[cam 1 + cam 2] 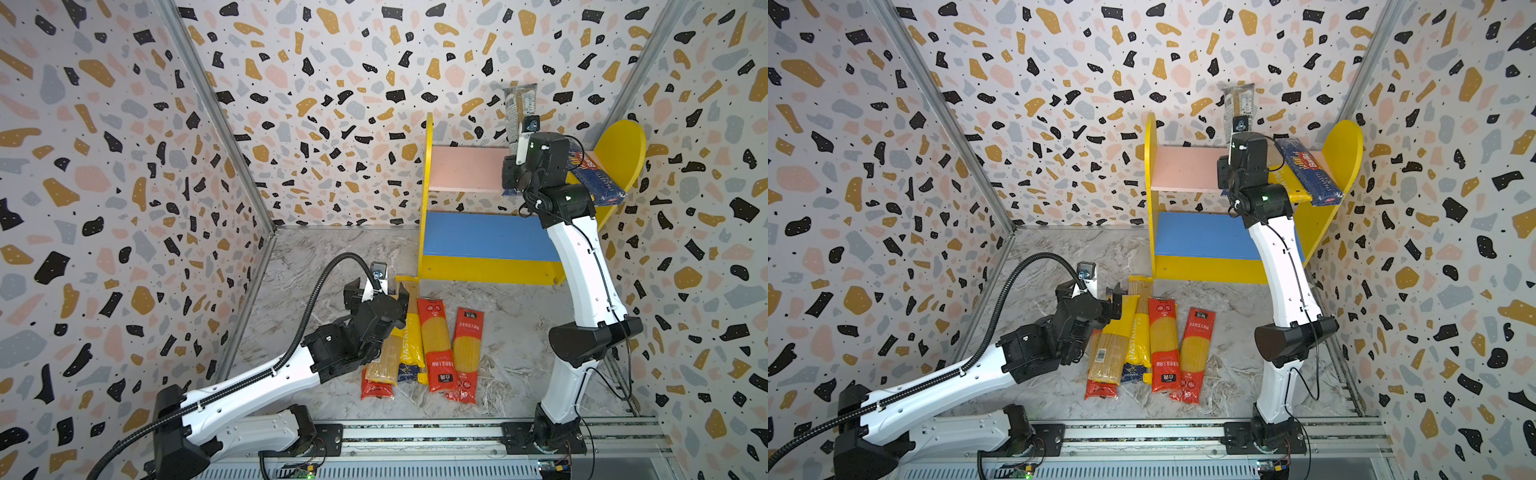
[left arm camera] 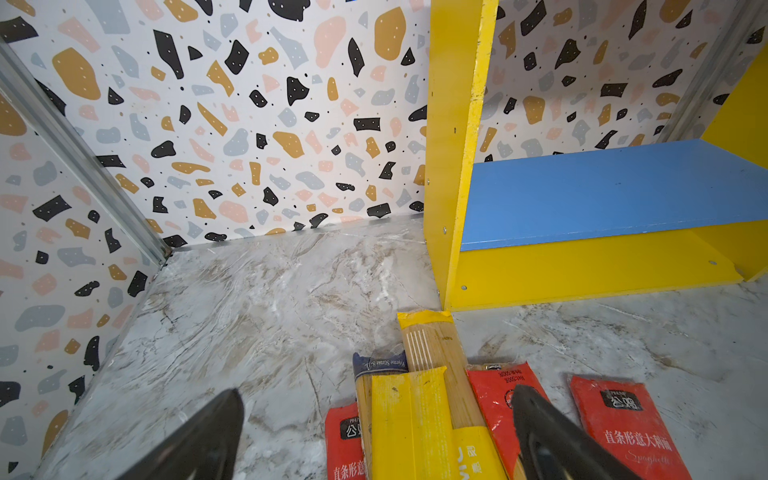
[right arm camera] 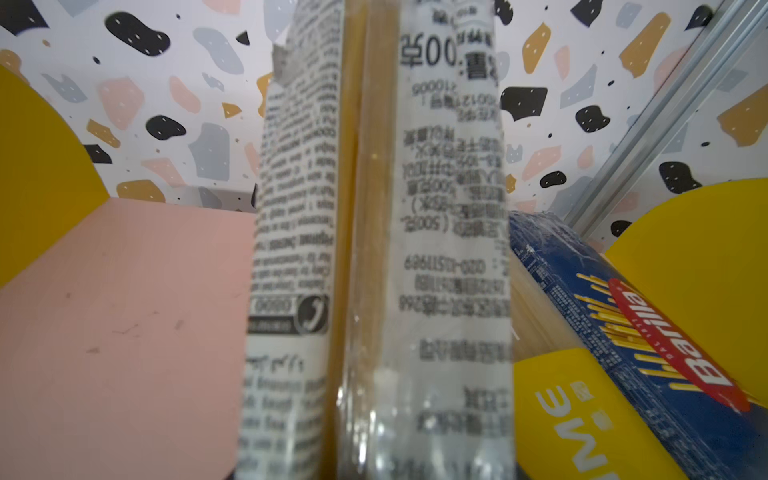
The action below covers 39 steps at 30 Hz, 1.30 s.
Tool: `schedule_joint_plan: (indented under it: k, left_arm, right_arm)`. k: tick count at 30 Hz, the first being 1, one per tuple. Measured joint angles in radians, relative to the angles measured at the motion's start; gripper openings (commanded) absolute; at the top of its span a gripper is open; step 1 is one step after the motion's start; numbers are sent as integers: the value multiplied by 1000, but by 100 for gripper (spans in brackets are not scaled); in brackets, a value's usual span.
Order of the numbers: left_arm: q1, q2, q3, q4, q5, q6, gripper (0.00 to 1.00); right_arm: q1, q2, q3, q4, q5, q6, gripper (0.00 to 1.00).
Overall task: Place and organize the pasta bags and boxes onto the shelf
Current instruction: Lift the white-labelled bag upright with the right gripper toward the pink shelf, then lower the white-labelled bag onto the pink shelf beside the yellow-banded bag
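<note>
A: Where is the pasta?

B: Most of it lies lengthwise on the marble table (image 1: 316, 266), just in front of the shelf (image 1: 428, 199). There is a red pack (image 1: 434, 345), a second red pack (image 1: 467, 353), a PASTATIME pack (image 1: 409, 340), and others partly buried beneath. Two more rest on the pink upper board (image 1: 465, 166). A blue Barilla box (image 1: 598, 183) sits tilted on top of a yellow pack (image 1: 1283, 183), leaning toward the shelf's round-topped side panel (image 1: 619, 153).

A: What are the arms doing?

B: The right claw (image 1: 520, 149) pinches a clear printed pack (image 3: 374, 249) toward its near end. It holds the pack above the pink upper board with the far end aimed at the back wall (image 1: 374, 104). I judge it is lining the pack up to lay beside the Barilla box. The left claw (image 2: 376, 392) hovers spread over the table pile, holding nothing, likely placed for the next pick.

A: Anything in the way?

B: The tilted Barilla box crowds one end of the pink upper board, so the bare stretch beside it looks the safer spot. The blue lower board (image 1: 478, 237) holds nothing, though the right arm (image 1: 577, 257) crosses in front of it.
</note>
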Motion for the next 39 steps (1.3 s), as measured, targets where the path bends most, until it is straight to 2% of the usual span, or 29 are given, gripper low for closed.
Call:
schedule_joint_plan:
  k: [9, 13, 19, 21, 24, 26, 39]
  left_arm:
    - [0, 72, 21, 33, 14, 35, 100]
    - [0, 76, 21, 37, 14, 43, 99]
    - [0, 71, 21, 43, 14, 45, 100]
    - [0, 67, 21, 43, 13, 45, 99]
    - [0, 61, 21, 43, 13, 45, 99]
    - [0, 59, 21, 44, 13, 45, 99]
    - [0, 59, 21, 44, 13, 45, 100]
  right_arm:
    - [-39, 0, -4, -5, -76, 31, 34]
    - [-39, 0, -8, -5, -91, 39, 39]
    - [-48, 0, -13, -24, -92, 55, 39]
    - [-60, 0, -13, -40, -91, 61, 43]
    - [-75, 0, -19, -51, -90, 71, 56]
    - [-83, 0, -21, -48, -86, 76, 61]
    - [-85, -26, -47, 36, -87, 83, 65]
